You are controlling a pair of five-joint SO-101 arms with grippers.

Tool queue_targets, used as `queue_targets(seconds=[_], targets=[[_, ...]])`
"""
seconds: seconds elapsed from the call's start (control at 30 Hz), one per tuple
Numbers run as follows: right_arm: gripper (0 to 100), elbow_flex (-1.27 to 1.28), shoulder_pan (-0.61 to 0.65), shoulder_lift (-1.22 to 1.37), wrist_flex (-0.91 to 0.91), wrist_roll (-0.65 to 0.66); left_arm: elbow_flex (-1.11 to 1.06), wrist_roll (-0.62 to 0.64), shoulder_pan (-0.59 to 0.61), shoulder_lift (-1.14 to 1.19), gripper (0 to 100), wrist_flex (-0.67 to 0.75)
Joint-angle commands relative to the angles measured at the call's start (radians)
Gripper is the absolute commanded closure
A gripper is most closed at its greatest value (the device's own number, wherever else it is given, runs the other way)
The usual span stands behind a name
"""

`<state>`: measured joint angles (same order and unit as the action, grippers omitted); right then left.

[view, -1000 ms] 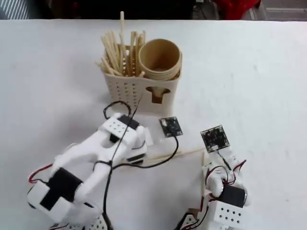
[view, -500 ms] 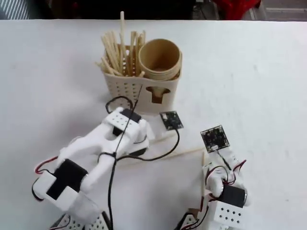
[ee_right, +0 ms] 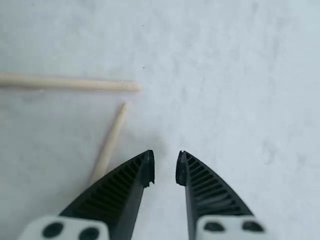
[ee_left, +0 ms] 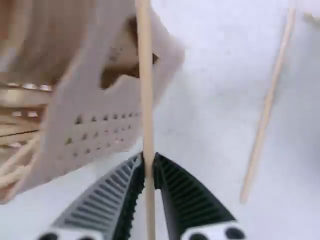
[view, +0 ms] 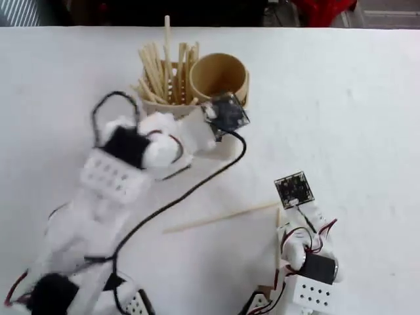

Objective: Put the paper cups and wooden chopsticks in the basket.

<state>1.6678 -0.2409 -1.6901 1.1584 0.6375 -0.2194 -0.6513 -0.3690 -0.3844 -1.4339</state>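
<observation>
The white perforated basket [view: 172, 117] stands at the back of the table with several wooden chopsticks [view: 159, 69] and a paper cup [view: 218, 80] inside it. My left gripper [ee_left: 148, 167] is shut on one chopstick [ee_left: 145, 85], held upright just in front of the basket's wall [ee_left: 95, 125]. A loose chopstick [view: 220, 217] lies on the table, seen too as the chopstick [ee_left: 266, 107] in the left wrist view. My right gripper [ee_right: 164, 162] hovers low over the table, open by a narrow gap with nothing in it. Two chopstick ends, one flat [ee_right: 70, 82] and one slanted [ee_right: 108, 145], lie just ahead of it.
The left arm [view: 118, 170] stretches from the front left up to the basket, its black cable [view: 190, 193] trailing across the table. The right arm [view: 307, 262] sits at the front right, with a short chopstick [view: 276, 239] beside it. Bare white table [view: 354, 118] spreads on the right.
The left arm has swung up and away from the table's front toward the basket, carrying a chopstick. The loose chopstick on the table is now uncovered. The right arm has kept still.
</observation>
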Motion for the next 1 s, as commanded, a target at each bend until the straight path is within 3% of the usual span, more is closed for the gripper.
queue_targets(seconds=[0.0,0.17,0.37,0.53,0.73,0.97], targets=[[91.3,-0.003,-0.005,-0.007,-0.013,0.008,0.259,0.117,0.012,-0.191,98,-0.049],[91.3,-0.003,-0.005,-0.007,-0.015,0.008,0.382,0.258,0.013,-0.222,98,0.176],[91.4,-0.003,-0.005,-0.007,-0.016,0.008,0.325,0.448,0.107,-0.113,98,0.595],[91.4,-0.003,-0.005,-0.007,-0.016,0.008,0.256,0.589,0.185,0.047,98,0.838],[91.4,-0.003,-0.005,-0.007,-0.018,0.008,0.190,0.651,0.234,0.193,98,0.948],[91.3,-0.003,-0.004,-0.007,-0.018,0.008,0.109,0.655,0.240,0.173,95,0.881]])
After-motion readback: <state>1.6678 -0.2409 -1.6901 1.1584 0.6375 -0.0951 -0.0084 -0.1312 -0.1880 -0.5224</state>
